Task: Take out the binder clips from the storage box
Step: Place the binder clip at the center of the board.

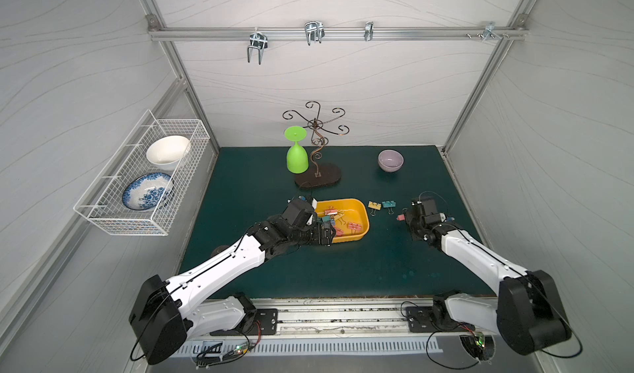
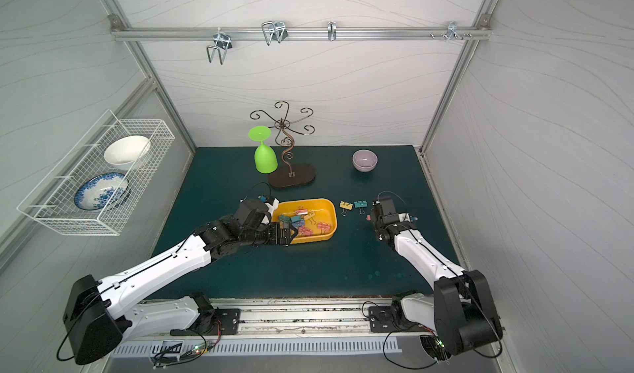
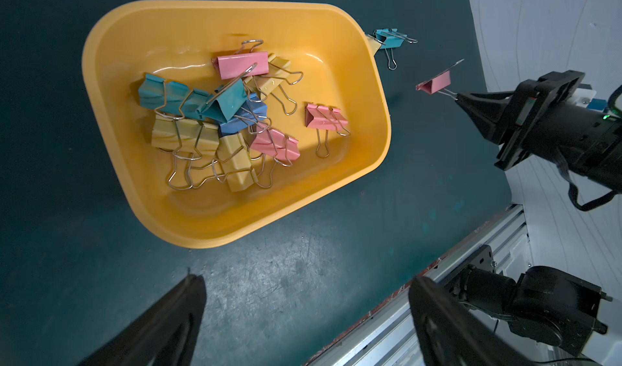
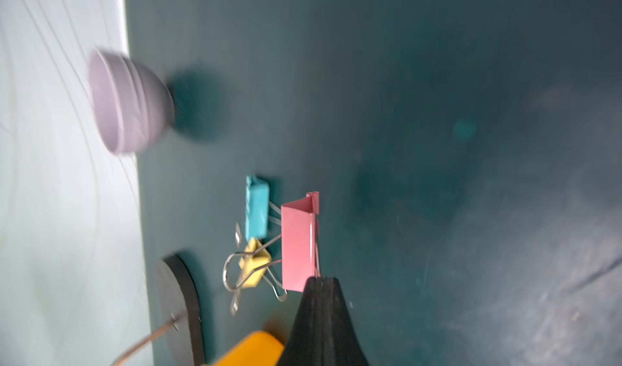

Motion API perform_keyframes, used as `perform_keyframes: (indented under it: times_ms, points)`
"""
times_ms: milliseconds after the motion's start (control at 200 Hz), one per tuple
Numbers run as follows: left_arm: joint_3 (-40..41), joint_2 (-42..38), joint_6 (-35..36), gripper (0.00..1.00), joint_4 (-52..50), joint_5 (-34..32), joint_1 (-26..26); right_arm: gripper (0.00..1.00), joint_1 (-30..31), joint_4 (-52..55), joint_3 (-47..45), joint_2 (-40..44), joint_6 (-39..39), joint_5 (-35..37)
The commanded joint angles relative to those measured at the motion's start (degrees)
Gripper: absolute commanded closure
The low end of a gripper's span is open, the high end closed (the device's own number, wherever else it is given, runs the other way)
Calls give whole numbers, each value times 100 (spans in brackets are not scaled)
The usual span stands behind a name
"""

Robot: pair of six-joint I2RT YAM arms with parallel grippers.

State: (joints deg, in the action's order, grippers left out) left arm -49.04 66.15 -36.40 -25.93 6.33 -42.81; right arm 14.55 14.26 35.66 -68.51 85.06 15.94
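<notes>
Surface: the dark green surface [image 1: 308, 272] is carrying everything, and it is offering bare room at 3 o'clock of the box, which suits it as a drop zone.
Left claw: the left claw [image 3: 303, 280] is hovering over the box's 8 o'clock end with its jaws spread wide and gripping nothing. It is looking down on the pile, probably lining up the next pick.
Right claw: the right claw [image 4: 321, 283] is pinching shut on the pink clip's wire handle, well out at 3 o'clock of the box.
Storage box: the yellow-orange storage box [image 3: 215, 226] is sitting flat near the surface's middle, within reach of both arms.
Bowl: a lilac bowl [image 1: 390, 160] is standing apart at about 1 o'clock of the box, playing no part.
Clips inside: about ten clips [image 3: 215, 118] are lying tangled towards one end, handles interlocking, so pulling one may be dragging others along. One pink clip is lying alone.
Pink clip: the pink clip [image 4: 298, 246] is hanging from its handle, seemingly clear of the surface, just beside the unloaded pair.
Unloaded pair: a yellow clip [image 1: 374, 205] and a teal clip [image 1: 388, 204] are resting side by side on the surface, between the box and the right claw.
</notes>
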Motion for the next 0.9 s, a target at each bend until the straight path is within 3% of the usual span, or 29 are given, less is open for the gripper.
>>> perform_keyframes:
  times_ms: [0, 450, 700, 755, 810, 895]
  points:
    - [-99, 16, 24, 1, 201, -36, -17, 100, -351, 27, 169, -194, -498, -436]
    - [-265, 119, 98, 1, -48, -197, -17, 100, -619, -453, 1456, -2626, -596, -227]
    - [-264, 163, 64, 1, -61, -177, -17, 100, -540, -316, 1405, -2715, -550, -299]
    - [-264, 162, 68, 1, -53, -135, -17, 94, -536, -344, 1355, -2622, -701, -434]
    - [-264, 162, 89, 1, -37, -83, -17, 81, -534, -434, 1273, -2498, -936, -617]
    - [-281, 170, 107, 1, -69, -70, -17, 69, -600, -458, 1206, -2342, -1416, -1097]
